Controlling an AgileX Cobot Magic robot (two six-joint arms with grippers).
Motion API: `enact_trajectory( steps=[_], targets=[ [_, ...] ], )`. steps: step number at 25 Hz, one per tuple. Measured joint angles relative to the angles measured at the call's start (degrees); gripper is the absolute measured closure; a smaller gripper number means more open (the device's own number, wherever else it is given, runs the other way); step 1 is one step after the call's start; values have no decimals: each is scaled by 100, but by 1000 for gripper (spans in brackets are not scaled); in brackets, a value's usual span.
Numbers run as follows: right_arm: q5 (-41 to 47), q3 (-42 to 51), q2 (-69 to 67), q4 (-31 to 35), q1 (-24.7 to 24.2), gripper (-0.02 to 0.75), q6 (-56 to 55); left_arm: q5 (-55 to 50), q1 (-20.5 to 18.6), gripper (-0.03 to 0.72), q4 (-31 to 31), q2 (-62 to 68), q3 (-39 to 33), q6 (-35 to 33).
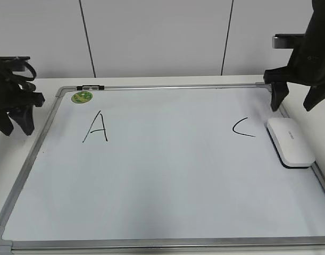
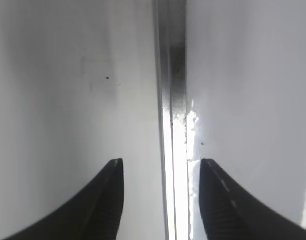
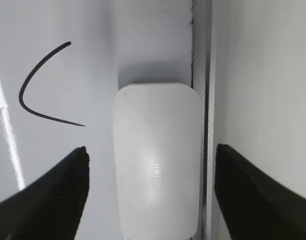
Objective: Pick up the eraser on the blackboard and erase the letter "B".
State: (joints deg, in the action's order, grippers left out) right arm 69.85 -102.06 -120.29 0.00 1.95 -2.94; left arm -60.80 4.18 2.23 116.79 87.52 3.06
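The white eraser (image 1: 290, 142) lies flat on the blackboard (image 1: 167, 180), against its right frame and just right of the letter "C" (image 1: 243, 128). No letter "B" shows; the board between the "A" (image 1: 96, 127) and the "C" is blank. My right gripper (image 1: 294, 101) is open and hovers above the eraser's far end. In the right wrist view its fingers (image 3: 151, 149) straddle the eraser (image 3: 157, 160), apart from it, with the "C" (image 3: 42, 87) to the left. My left gripper (image 1: 16, 126) is open and empty over the board's left frame (image 2: 170, 100), as the left wrist view (image 2: 162, 161) shows.
A small green round magnet (image 1: 82, 97) sits at the board's top left corner, and a black clip (image 1: 90, 86) is on the top frame. The board lies on a white table in front of a white panelled wall.
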Motion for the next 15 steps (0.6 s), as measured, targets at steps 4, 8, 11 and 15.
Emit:
enact_trajectory(
  steps=[4,8,11,15],
  targets=[
    [0,0,60,97,0,163,0,-302,0,316,0,-121,0,0],
    [0,101,252,97,0,163,0,-396,0,316,10,-277,0,0],
    [0,425,531,101,0,163,-11,-396,0,316,20,-541,0,0],
    [9,994,1066,187,0,163,-11,-396,0,316,8,-1028,-45,0]
  ],
)
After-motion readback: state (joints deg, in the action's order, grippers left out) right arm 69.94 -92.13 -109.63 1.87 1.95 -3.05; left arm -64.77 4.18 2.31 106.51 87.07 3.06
